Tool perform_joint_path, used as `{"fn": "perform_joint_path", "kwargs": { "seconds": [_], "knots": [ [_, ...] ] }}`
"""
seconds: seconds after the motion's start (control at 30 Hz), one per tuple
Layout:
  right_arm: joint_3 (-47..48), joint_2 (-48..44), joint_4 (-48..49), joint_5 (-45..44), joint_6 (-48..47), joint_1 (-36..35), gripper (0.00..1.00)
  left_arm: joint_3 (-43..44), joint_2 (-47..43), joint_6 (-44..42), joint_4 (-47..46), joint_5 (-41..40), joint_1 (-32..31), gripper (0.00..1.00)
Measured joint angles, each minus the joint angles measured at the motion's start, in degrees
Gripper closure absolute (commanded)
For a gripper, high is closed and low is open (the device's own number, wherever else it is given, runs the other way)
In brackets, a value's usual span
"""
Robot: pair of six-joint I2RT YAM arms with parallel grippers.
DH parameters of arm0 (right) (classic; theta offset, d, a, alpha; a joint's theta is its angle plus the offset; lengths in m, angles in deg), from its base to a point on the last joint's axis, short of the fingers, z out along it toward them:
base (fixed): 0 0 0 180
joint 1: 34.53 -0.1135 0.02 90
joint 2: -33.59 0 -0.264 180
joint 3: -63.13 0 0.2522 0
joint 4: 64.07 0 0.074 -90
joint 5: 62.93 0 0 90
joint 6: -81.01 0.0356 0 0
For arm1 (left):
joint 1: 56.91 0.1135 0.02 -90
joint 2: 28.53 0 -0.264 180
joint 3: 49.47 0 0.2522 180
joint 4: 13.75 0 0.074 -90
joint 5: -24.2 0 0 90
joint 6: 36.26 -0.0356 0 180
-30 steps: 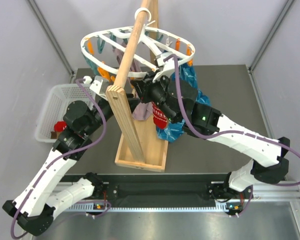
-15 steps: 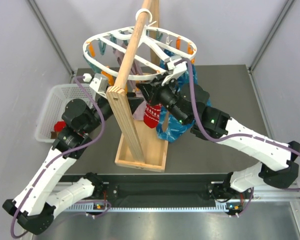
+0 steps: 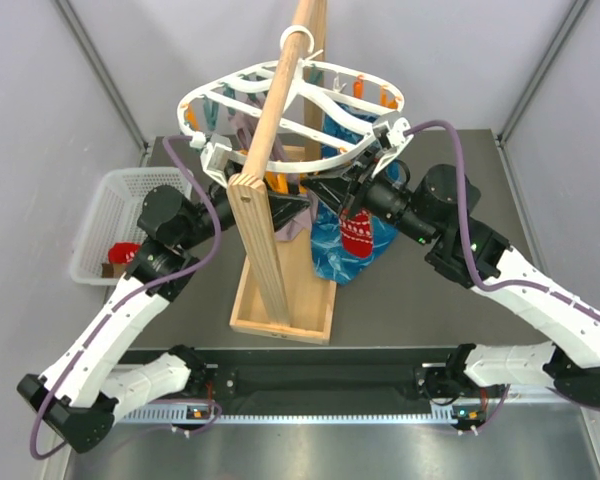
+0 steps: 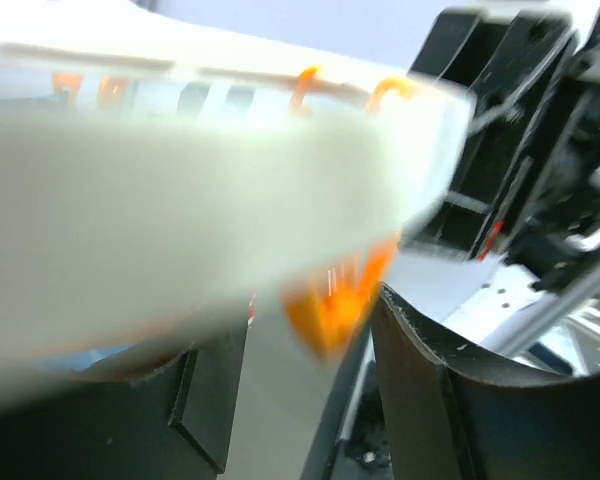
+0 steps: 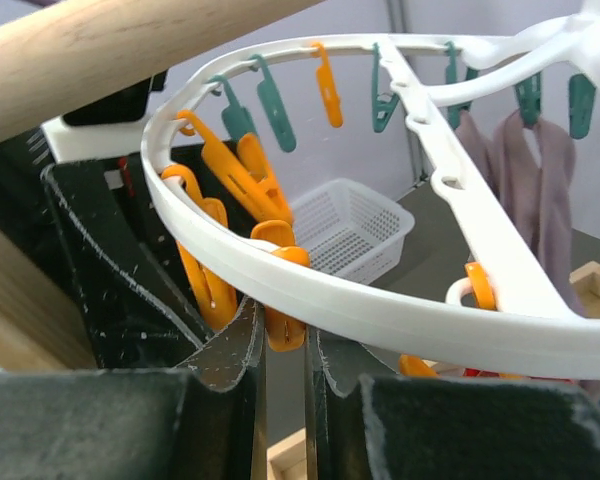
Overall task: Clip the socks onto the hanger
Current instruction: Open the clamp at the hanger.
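Note:
The hanger [image 3: 325, 160], a white oval ring with orange and teal pegs, hangs from a wooden pole. It also crosses the right wrist view [image 5: 380, 310] and blurs across the left wrist view [image 4: 180, 200]. My right gripper [image 5: 283, 335] is shut on an orange peg [image 5: 285, 325] under the near rim; from above it [image 3: 338, 182] sits at that rim. A red sock [image 3: 358, 235] dangles just below it, its hold hidden. Mauve socks [image 5: 540, 190] hang from far pegs. My left gripper [image 4: 310, 330] stands open round a blurred orange peg [image 4: 335, 300], facing the right one [image 3: 298, 200].
The wooden stand's upright [image 3: 265, 250] and base tray [image 3: 290, 305] rise between the arms. A blue plastic bag [image 3: 325, 250] lies behind the red sock. The white mesh basket [image 3: 105, 200] at the left holds a red sock [image 3: 123, 250] and a brown one [image 3: 110, 268].
The hanger has swung right. My right gripper moved right with it, kept its jaws shut on the peg, and the red sock travelled along. The left jaws widened slightly.

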Motion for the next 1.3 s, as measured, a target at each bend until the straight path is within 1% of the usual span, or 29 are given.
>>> {"fn": "perform_joint_path", "kwargs": {
  "seconds": [0.1,0.27,0.37,0.4,0.47,0.5,0.6,0.63,0.7,0.73,0.77,0.8,0.87,0.9,1.0,1.2,1.3],
  "knots": [
    [-1.6,-0.7,0.8,4.6,0.3,0.9,1.00,0.0,1.7,2.4,-4.0,2.2,0.0,0.44],
    [-2.6,-1.4,1.5,8.6,1.3,2.5,1.00,-0.7,2.4,4.0,-6.3,2.8,0.0,0.45],
    [-2.8,-1.8,1.8,10.7,2.1,3.5,1.00,-1.1,2.4,4.6,-7.8,2.8,0.0,0.54],
    [-2.9,-1.9,1.8,11.4,2.4,3.9,1.00,-1.2,2.4,4.8,-8.3,2.8,0.0,0.60],
    [-3.2,-2.1,2.0,12.5,3.0,4.5,1.00,-1.5,2.3,5.3,-9.2,2.8,0.0,0.67],
    [-3.2,-2.1,2.1,13.1,3.3,4.9,1.00,-1.5,2.2,5.4,-9.7,3.0,-0.2,0.74],
    [-3.2,-2.1,2.5,14.4,4.3,5.4,1.00,-1.5,2.2,5.1,-10.5,3.8,-0.3,0.84],
    [-3.2,-2.1,2.6,14.7,4.6,5.5,1.00,-1.5,2.2,4.9,-10.8,4.1,-0.3,0.90],
    [-3.2,-2.1,2.8,15.0,5.1,5.6,1.00,-1.5,2.4,5.2,-11.2,4.4,-0.3,0.97],
    [-3.2,-2.1,3.0,15.0,5.5,5.6,1.00,-1.5,2.5,5.3,-11.5,4.6,-0.3,1.00],
    [-3.2,-2.0,3.1,15.0,5.7,5.6,0.99,-1.5,2.6,5.4,-11.9,4.8,-0.3,1.00],
    [-3.2,-2.0,3.1,15.0,6.0,5.6,0.90,-1.5,2.6,5.5,-12.1,5.0,-0.2,1.00],
    [-3.1,-1.9,3.1,14.8,6.6,5.6,0.79,-1.5,2.6,5.4,-12.2,5.1,-0.2,1.00],
    [-2.8,-1.7,2.7,14.5,7.0,5.6,0.70,-1.5,2.6,5.1,-12.1,4.9,-0.2,1.00],
    [-1.3,-1.1,-0.1,12.5,7.3,5.6,0.56,-1.4,2.3,3.4,-10.7,2.9,-0.3,1.00],
    [2.3,0.0,-7.7,4.3,7.4,3.8,0.42,-1.4,0.0,-3.9,-4.6,-3.5,-0.8,1.00],
    [6.5,1.9,-11.3,-1.2,6.4,0.8,0.39,-1.4,-0.3,-7.1,-3.1,-5.8,-1.0,1.00]
  ]
}}
